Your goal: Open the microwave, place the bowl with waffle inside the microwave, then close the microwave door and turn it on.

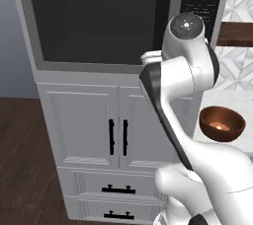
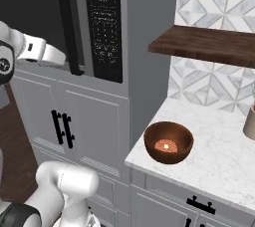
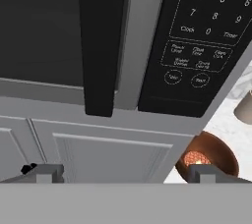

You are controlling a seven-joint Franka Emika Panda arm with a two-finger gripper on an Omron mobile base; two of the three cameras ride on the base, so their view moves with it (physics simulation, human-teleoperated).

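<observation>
Microwave [image 1: 99, 21] set into the tall grey column above the grey cabinet [image 1: 116, 120], door [image 3: 44, 26] shut, black vertical handle [image 3: 101, 41] running down just beside the keypad panel [image 3: 202, 36]. Bowl [image 2: 168, 142] standing on the marble counter [image 2: 219, 156] to the right of the column, near the front edge, waffle [image 2: 166, 146] lying inside. Gripper [image 3: 125, 171] raised just before the handle's lower end, jaws spread wide, gripping nothing. Dark wooden shelf [image 2: 209, 44] on the tiled wall above the counter.
</observation>
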